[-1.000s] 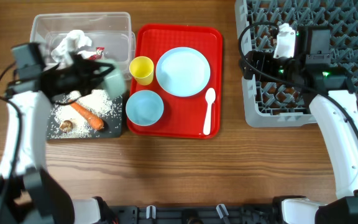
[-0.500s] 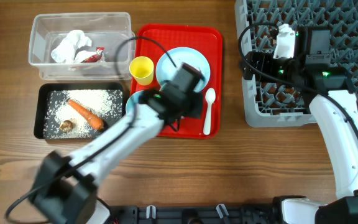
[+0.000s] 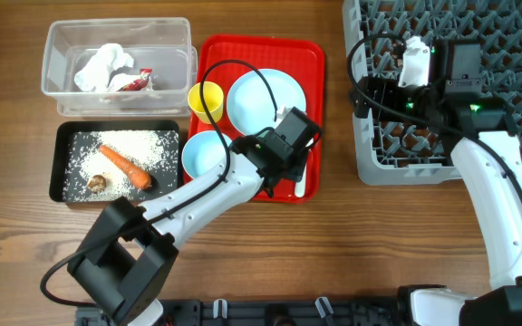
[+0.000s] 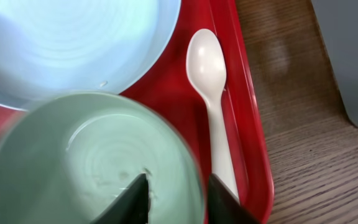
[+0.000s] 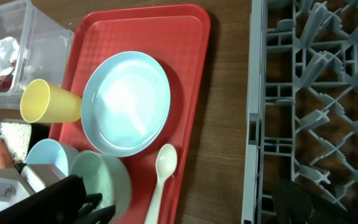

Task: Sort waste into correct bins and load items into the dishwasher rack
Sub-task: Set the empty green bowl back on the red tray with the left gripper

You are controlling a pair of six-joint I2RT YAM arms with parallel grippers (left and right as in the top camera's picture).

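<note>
My left gripper (image 4: 179, 202) is opening on the rim of the pale green bowl (image 4: 92, 155), one finger inside and one outside. It is over the front right of the red tray (image 3: 311, 54). Whether the bowl rests on the tray I cannot tell. The white spoon (image 4: 210, 81) lies just right of the bowl, and the pale blue plate (image 3: 263, 95) is behind it. The pale blue bowl (image 3: 202, 154) and yellow cup (image 3: 205, 100) stand on the tray's left. My right gripper (image 3: 370, 91) is open and empty over the left edge of the grey rack (image 3: 478, 136).
The clear tub (image 3: 62, 41) holds the white napkin (image 3: 101, 65) and the red wrapper (image 3: 136, 81). The black tray (image 3: 59, 163) holds the carrot (image 3: 125, 166), rice (image 3: 148, 145) and a brown scrap (image 3: 96, 182). Bare wood lies between the red tray and the rack.
My left arm swung right with the green bowl, from over the black tray to the front right of the red tray. My right arm has not moved.
</note>
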